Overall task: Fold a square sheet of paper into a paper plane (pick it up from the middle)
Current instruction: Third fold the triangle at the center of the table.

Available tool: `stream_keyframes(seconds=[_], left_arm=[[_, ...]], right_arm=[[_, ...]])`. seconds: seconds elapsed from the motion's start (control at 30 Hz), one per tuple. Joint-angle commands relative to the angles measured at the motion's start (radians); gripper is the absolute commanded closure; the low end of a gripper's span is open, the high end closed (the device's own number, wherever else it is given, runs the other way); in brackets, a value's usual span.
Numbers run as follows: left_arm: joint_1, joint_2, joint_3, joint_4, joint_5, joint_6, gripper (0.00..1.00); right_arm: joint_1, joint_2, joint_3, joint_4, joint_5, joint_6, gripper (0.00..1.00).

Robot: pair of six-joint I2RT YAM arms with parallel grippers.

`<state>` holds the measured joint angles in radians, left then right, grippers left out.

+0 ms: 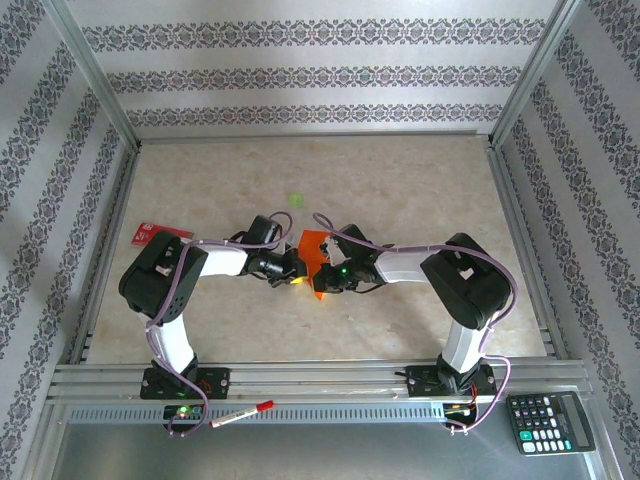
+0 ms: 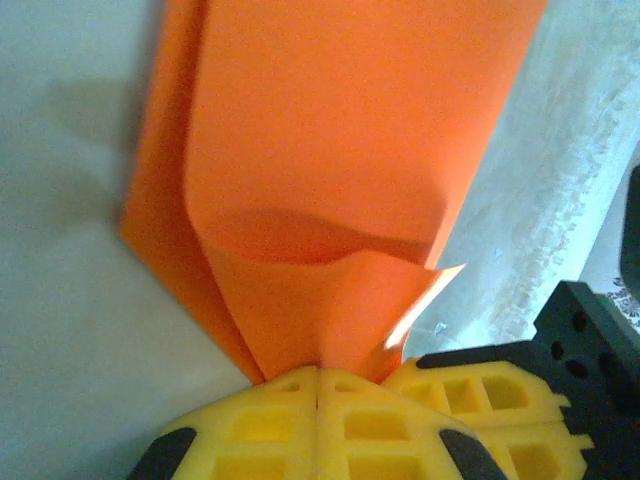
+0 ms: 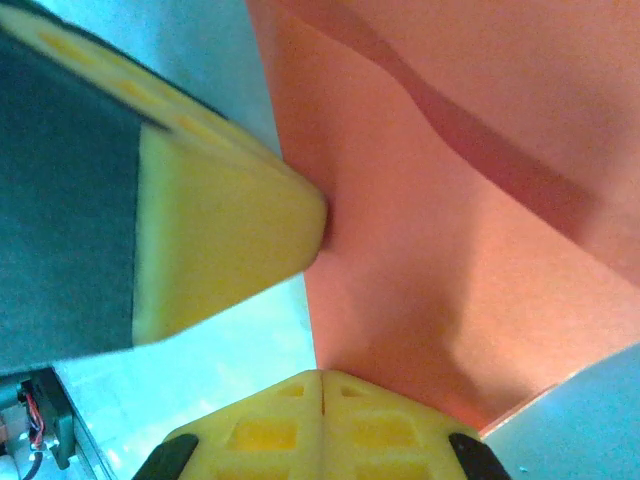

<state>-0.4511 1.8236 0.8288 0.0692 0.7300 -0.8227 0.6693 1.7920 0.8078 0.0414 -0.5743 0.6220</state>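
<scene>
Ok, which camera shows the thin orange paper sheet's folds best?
Left wrist: the thin orange paper sheet shows overlapping layers and a curled flap up close. Right wrist shows one creased face; top external, a small distant patch.

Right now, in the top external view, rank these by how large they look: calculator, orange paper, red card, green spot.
1. calculator
2. orange paper, partly covered, so only narrowly ahead of the next
3. red card
4. green spot

The far half of the table (image 1: pixel 400 170) lies open, and so does the near strip between the bases. At the centre, the left arm (image 1: pixel 175 285) and right arm (image 1: pixel 455 280) meet at the square sheet of paper (image 1: pixel 310 244), barring passage. A red card (image 1: pixel 150 233) lies at the left edge.
</scene>
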Motion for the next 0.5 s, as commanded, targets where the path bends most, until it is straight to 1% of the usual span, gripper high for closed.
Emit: stream_keyframes(seconds=[0.0,0.23,0.4,0.47], left_arm=[[0.036,0.036,0.037,-0.018,-0.088,0.034,1.0],[0.073,0.069,0.088,-0.025,-0.115,0.046,1.0],[0.091,0.034,0.11,-0.047,-0.125,0.06,1.0],[0.089,0.005,0.098,-0.04,-0.107,0.053,1.0]], right_arm=[[-0.004,0.027,-0.072,-0.195,0.073,-0.027,1.0],[-0.001,0.019,-0.097,-0.195,0.073,-0.027,1.0],[-0.001,0.014,-0.108,-0.192,0.073,-0.03,1.0],[-0.002,0.013,-0.108,-0.193,0.073,-0.031,1.0]])
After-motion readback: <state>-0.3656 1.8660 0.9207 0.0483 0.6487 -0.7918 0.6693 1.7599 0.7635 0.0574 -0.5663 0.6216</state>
